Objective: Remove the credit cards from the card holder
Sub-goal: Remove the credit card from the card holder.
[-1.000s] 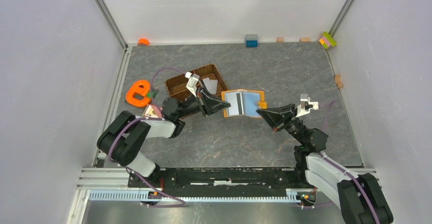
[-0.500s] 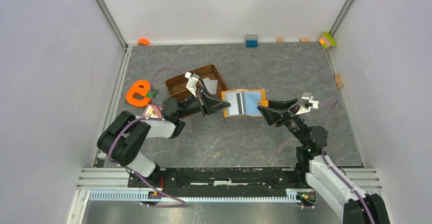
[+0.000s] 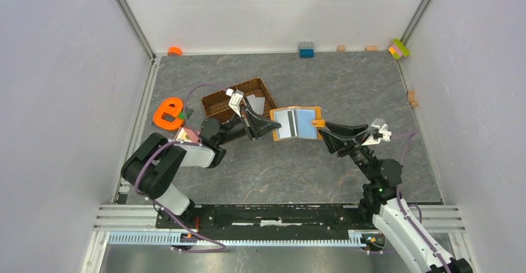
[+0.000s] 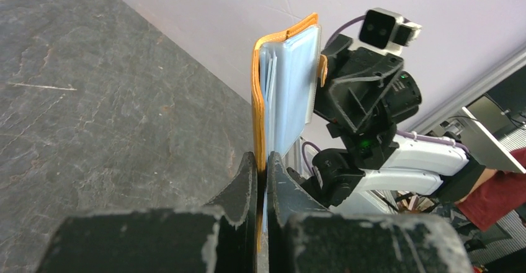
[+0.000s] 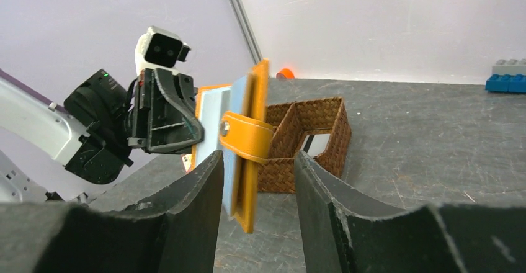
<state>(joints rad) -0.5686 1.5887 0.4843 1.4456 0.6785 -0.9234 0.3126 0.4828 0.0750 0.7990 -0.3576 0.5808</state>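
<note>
Centre frame: the card holder point(image 3: 299, 123) hangs open in mid-air, left gripper point(image 3: 270, 127) clamped on its left edge, right gripper point(image 3: 324, 130) gaping around the snap tab point(image 3: 319, 123). The credit cards point(image 3: 286, 123) look thin, stiff and slick, so pinch an exposed edge.

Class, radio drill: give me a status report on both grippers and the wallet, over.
Left gripper shut on wallet edge, wallet open. Right gripper open, astride the tab side. Striped card in its slot. Basket behind, not blocking.
</note>
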